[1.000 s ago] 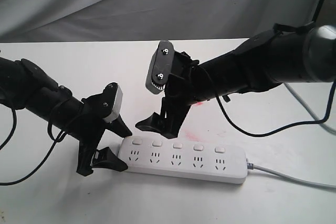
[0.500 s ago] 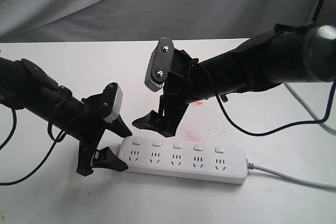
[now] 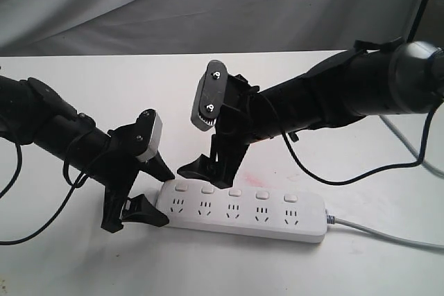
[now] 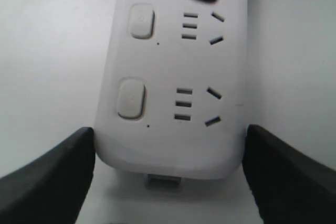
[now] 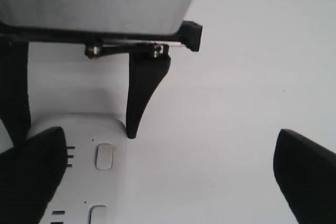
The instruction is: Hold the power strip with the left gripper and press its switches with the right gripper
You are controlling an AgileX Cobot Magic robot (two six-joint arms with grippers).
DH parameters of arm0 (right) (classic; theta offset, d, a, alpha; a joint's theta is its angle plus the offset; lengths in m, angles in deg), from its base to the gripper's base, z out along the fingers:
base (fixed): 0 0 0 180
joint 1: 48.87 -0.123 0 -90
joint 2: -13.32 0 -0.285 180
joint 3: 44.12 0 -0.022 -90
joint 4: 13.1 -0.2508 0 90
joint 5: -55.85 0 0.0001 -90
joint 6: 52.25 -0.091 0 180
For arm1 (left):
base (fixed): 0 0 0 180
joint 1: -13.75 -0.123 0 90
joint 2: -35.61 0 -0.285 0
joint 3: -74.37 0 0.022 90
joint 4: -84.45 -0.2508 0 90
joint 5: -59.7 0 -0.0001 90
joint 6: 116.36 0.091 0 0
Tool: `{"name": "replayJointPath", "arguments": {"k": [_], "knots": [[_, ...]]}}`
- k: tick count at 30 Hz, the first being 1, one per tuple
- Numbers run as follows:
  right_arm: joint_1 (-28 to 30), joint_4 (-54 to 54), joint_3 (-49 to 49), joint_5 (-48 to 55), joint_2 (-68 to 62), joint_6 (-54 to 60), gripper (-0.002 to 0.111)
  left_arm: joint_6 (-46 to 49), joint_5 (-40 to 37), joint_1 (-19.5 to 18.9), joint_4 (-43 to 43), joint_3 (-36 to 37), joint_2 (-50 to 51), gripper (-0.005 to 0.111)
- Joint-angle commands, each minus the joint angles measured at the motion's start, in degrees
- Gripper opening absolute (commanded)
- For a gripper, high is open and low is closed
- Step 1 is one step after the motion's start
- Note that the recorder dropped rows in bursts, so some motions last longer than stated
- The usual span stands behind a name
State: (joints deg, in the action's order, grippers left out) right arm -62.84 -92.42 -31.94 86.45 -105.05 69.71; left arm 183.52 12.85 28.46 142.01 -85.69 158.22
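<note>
The white power strip (image 3: 243, 210) lies flat on the white table, with its grey cord running off to the right. My left gripper (image 3: 168, 199) straddles the strip's left end, and its black fingers (image 4: 58, 177) press against both long sides of the power strip (image 4: 173, 145). The switches (image 3: 235, 192) run in a row along the far edge; two switches (image 4: 130, 98) show in the left wrist view. My right gripper (image 3: 203, 177) hangs open just above the leftmost switches, holding nothing. In the right wrist view, that gripper (image 5: 169, 145) spans the strip's edge (image 5: 84, 140) and bare table.
The grey cord (image 3: 388, 235) trails to the right edge. A black cable (image 3: 333, 177) loops under the right arm, and a white cable (image 3: 409, 145) lies at the far right. A faint red stain (image 3: 267, 171) marks the table. Grey cloth hangs behind.
The right arm has dropped a little, bringing its open gripper slightly lower over the strip's left end. The left gripper and the strip have not moved.
</note>
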Motion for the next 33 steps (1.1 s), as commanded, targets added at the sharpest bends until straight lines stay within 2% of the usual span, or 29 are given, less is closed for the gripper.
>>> {"name": "replayJointPath", "arguments": {"k": [1, 13, 19, 33], "knots": [[-0.1, -0.8, -0.8, -1.3, -1.9, 0.7, 0.098, 0.0, 0.6, 0.2, 0.7, -0.3, -0.1, 0.000], [-0.2, -1.2, -3.0, -5.4, -5.4, 0.7, 0.098, 0.0, 0.5, 0.2, 0.7, -0.3, -0.1, 0.000], [-0.2, -0.7, -5.4, -2.7, -8.6, -1.1, 0.098, 0.0, 0.5, 0.2, 0.7, -0.3, -0.1, 0.000], [-2.2, -0.6, -5.6, -3.8, -9.0, -1.0, 0.098, 0.0, 0.5, 0.2, 0.7, -0.3, -0.1, 0.000]]}}
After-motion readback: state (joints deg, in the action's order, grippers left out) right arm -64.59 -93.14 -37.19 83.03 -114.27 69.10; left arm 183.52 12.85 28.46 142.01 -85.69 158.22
